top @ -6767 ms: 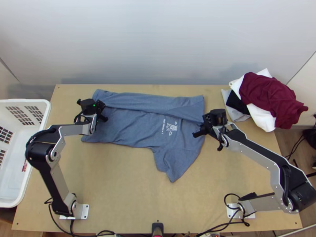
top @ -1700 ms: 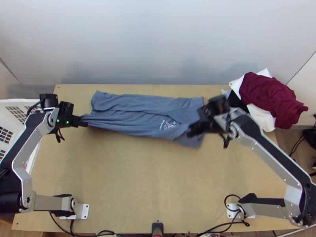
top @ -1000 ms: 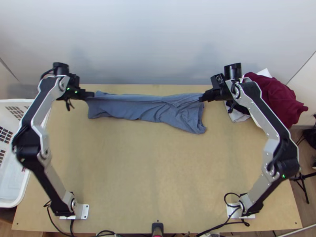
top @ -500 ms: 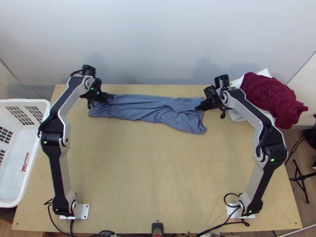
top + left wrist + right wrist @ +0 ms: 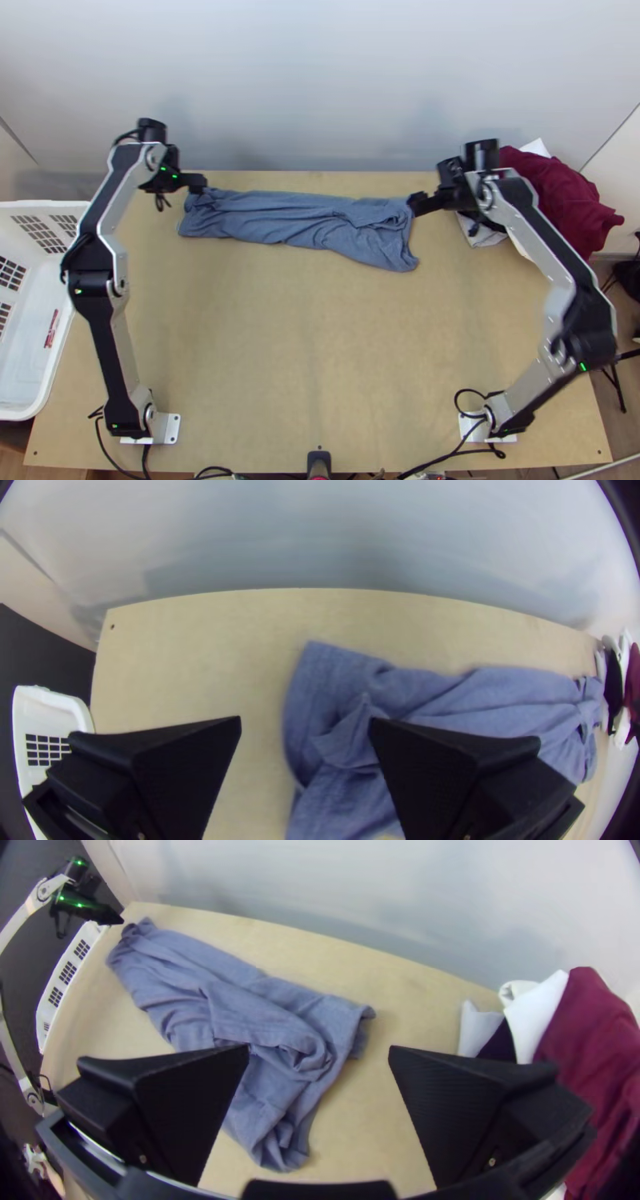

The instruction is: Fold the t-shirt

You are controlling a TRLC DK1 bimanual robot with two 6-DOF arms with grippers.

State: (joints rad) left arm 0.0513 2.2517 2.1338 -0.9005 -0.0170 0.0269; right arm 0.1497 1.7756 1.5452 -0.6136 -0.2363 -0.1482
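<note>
At the far left, the white basket (image 5: 40, 206) stands beside the table (image 5: 296, 344), presumably out of the way of folding. The left gripper (image 5: 198, 184) is at the shirt's left far corner, its jaws open and holding no cloth. The blue t-shirt (image 5: 296, 218) lies near the table's far edge, gathered into a narrow, wrinkled strip, probably by folds across its width. Its long axis runs left to right, roughly parallel to that edge, the right end slanting slightly nearer; this broader end is probably the neck end, though the collar cannot be identified for certain. The right gripper (image 5: 416, 204) is at the right end, jaws likewise open and empty; the pairing likely serves to treat both ends together. Farthest right, the clothes pile (image 5: 564, 192) sits aside, apparently to leave working room.
</note>
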